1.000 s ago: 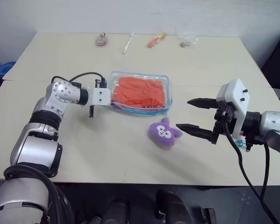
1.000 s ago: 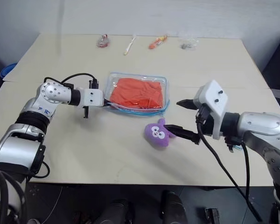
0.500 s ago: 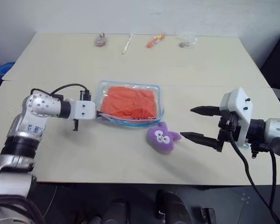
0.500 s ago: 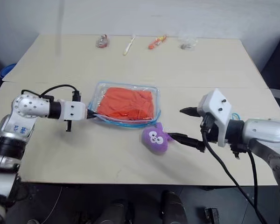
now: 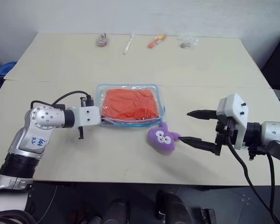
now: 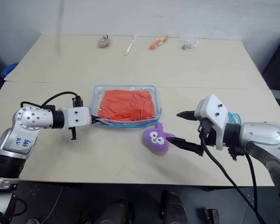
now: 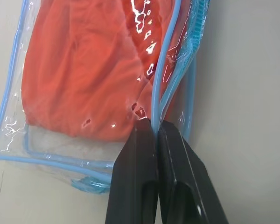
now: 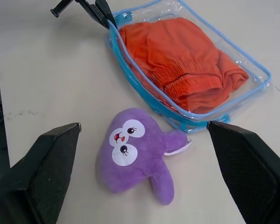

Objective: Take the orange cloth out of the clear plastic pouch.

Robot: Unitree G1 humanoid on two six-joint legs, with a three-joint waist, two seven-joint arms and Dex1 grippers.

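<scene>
The clear plastic pouch [image 5: 129, 105] with light-blue trim lies flat near the table's middle, and the orange cloth [image 5: 129, 103] is folded inside it. My left gripper [image 5: 101, 119] is shut on the pouch's blue zipper edge [image 7: 165, 100] at its left near corner. My right gripper [image 5: 192, 126] hovers open to the right of the pouch, its lower finger [image 5: 196, 142] close to a purple plush toy [image 5: 162, 138]. In the right wrist view the pouch [image 8: 255, 70] and the cloth [image 8: 177, 58] lie beyond the toy [image 8: 137, 151].
Along the far edge of the table [image 5: 60, 60] lie small items: a reddish-brown piece [image 5: 101, 40], a white stick [image 5: 128, 43], a small orange object [image 5: 156, 40] and a crumpled clear wrapper [image 5: 187, 40]. A blue object [image 5: 4, 69] sits past the table's left edge.
My left gripper has pulled the pouch toward me and to the left, with the cloth still inside. The purple toy and my right gripper have stayed about where they were.
</scene>
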